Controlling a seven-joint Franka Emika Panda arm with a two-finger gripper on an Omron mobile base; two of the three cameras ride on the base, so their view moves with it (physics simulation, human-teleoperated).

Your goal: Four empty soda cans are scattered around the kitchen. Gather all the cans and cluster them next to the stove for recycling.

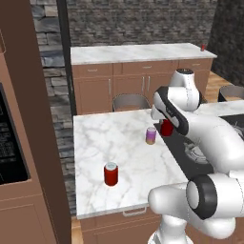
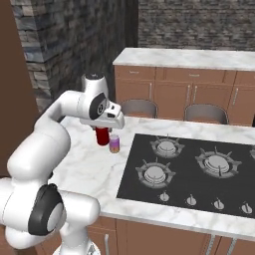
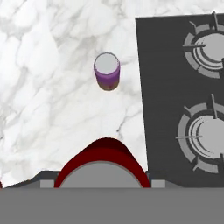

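My gripper (image 1: 166, 122) (image 2: 102, 129) is shut on a red soda can (image 1: 167, 128) (image 2: 102, 136) (image 3: 104, 157), held upright at the stove's left edge; I cannot tell whether it touches the marble. The purple-pink can (image 1: 151, 136) (image 2: 114, 143) (image 3: 106, 71) stands just beside it on the island counter (image 1: 109, 138), close to the black stove (image 2: 199, 169) (image 3: 175, 87) (image 1: 190, 148). A second red can (image 1: 111, 174) stands near the counter's front left. A third red can (image 1: 202, 47) sits far off on the back counter's right end.
At least three grey stools (image 2: 139, 107) (image 2: 206, 113) stand behind the island. The back counter (image 1: 143, 53) runs along the stone wall. A tall brown cabinet with a dark appliance (image 1: 9, 143) stands at the left. Stove knobs (image 2: 191, 200) line the cooktop's front.
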